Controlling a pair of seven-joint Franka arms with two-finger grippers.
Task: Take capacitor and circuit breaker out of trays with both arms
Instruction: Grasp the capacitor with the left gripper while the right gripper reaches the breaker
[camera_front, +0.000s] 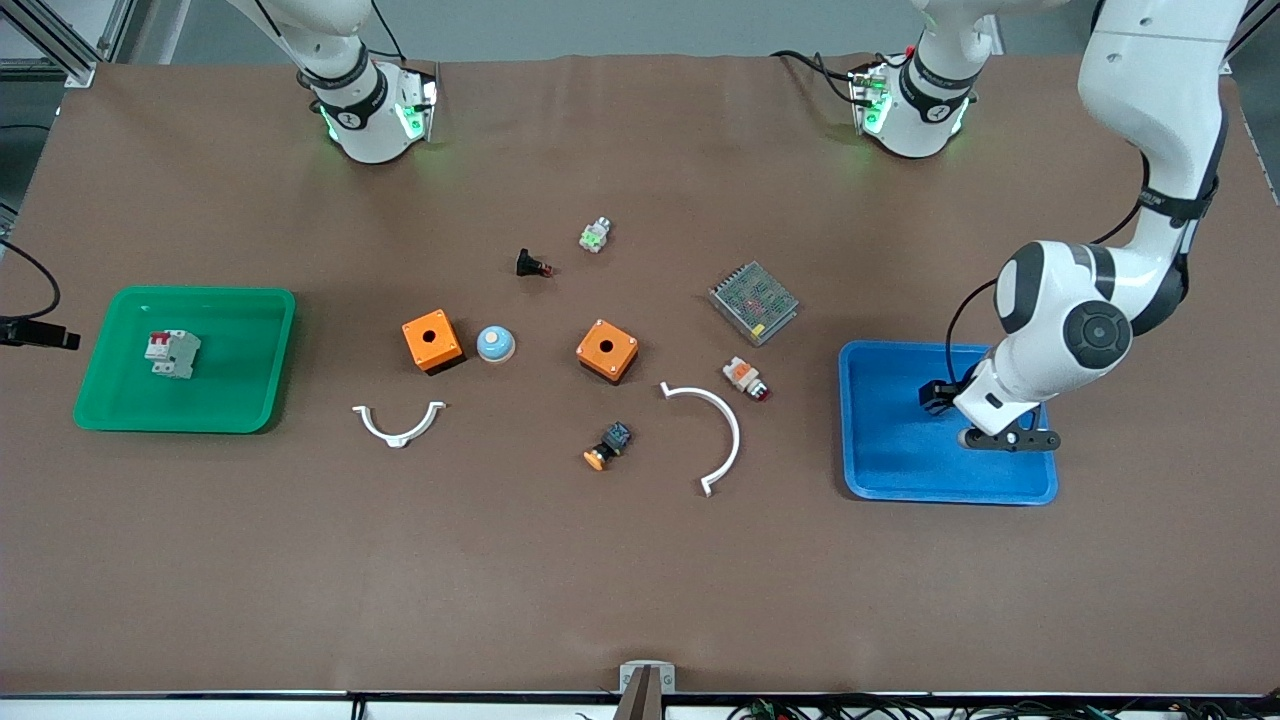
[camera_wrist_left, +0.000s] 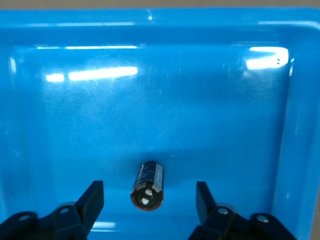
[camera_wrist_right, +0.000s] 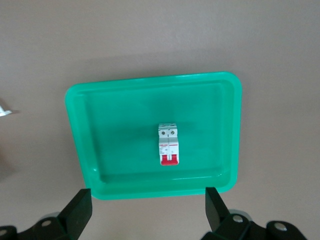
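Observation:
The capacitor (camera_wrist_left: 147, 185), a small dark cylinder with a silvery end, lies on the floor of the blue tray (camera_wrist_left: 75, 125). My left gripper (camera_wrist_left: 149, 194) is open, with one finger on each side of the capacitor and not touching it. In the front view the left hand (camera_front: 1000, 438) is low over the blue tray (camera_front: 890, 470) and hides the capacitor. The breaker (camera_front: 172, 353), grey-white with a red switch, lies in the green tray (camera_front: 240, 390). My right gripper (camera_wrist_right: 148, 210) is open and empty, high above the green tray (camera_wrist_right: 100, 125) and the breaker (camera_wrist_right: 168, 144). It is only partly in the front view, at the left edge.
Between the trays lie two orange boxes (camera_front: 432, 341) (camera_front: 607, 350), a blue-white dome (camera_front: 495, 344), a black push-button (camera_front: 533, 265), a green-white button (camera_front: 595, 235), a grey mesh unit (camera_front: 754, 301), an orange-white button (camera_front: 746, 378), an orange-capped button (camera_front: 608, 444) and two white curved brackets (camera_front: 398, 422) (camera_front: 715, 430).

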